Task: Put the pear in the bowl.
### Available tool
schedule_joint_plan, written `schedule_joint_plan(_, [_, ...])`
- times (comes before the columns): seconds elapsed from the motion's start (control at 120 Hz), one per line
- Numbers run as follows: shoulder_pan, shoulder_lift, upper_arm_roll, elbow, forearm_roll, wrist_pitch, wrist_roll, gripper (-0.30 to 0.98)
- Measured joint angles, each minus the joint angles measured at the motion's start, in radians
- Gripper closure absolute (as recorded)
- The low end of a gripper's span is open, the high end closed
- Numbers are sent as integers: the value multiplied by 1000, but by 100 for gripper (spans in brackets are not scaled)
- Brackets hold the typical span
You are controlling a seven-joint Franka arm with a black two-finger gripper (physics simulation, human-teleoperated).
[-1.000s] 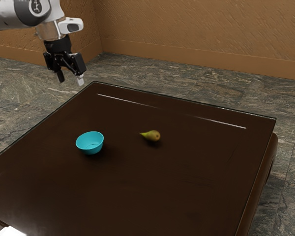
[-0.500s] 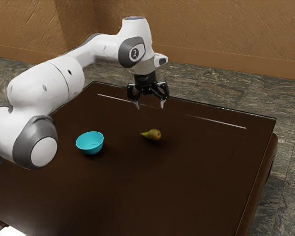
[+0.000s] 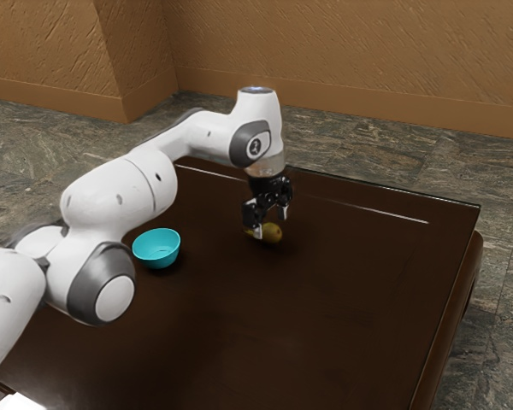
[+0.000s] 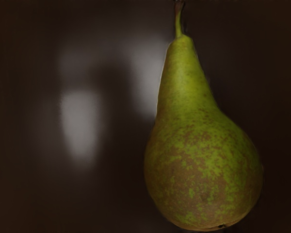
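Reaching down over the brown table (image 3: 325, 325), the pincer (image 3: 270, 222) of the white arm (image 3: 124, 184) stands wide, its two fingers parted and pointing toward the tabletop. The pear (image 3: 274, 232) is right under the pincer, lying on its side on the table, and in the exterior view the nearer finger crosses in front of its narrower part. Whether either finger touches the pear I cannot tell — from this side the contact is hidden. The pear's rounded end shows past that finger, toward the exterior view's right. In the wrist view the pear lies close under the hand, yellow-green with brown speckles thickest on the round body, the slim neck running up to a thin stem (image 4: 178, 22). Beside it there, two pale, blurred patches (image 4: 81, 124) show on the dark surface. The turquoise bowl (image 3: 156, 248) stands upright on the table, apart from the pincer and toward the exterior view's left from it — the pear is outside the bowl. Beyond the pincer, a thin bright streak (image 3: 385, 213) runs along the tabletop near its far edge, with the grey veined floor (image 3: 393, 158) and the tan textured wall (image 3: 368, 51) farther back.
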Motion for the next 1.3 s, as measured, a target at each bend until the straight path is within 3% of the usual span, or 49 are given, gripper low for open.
schedule_joint_plan(0.4, [2,84,4,67,39,86,-423,3])
schedule_joint_plan(0.542, [2,91,1,66,41,98,-517,11])
schedule_joint_plan(1.3, [10,99,6,57,42,116,-762,36])
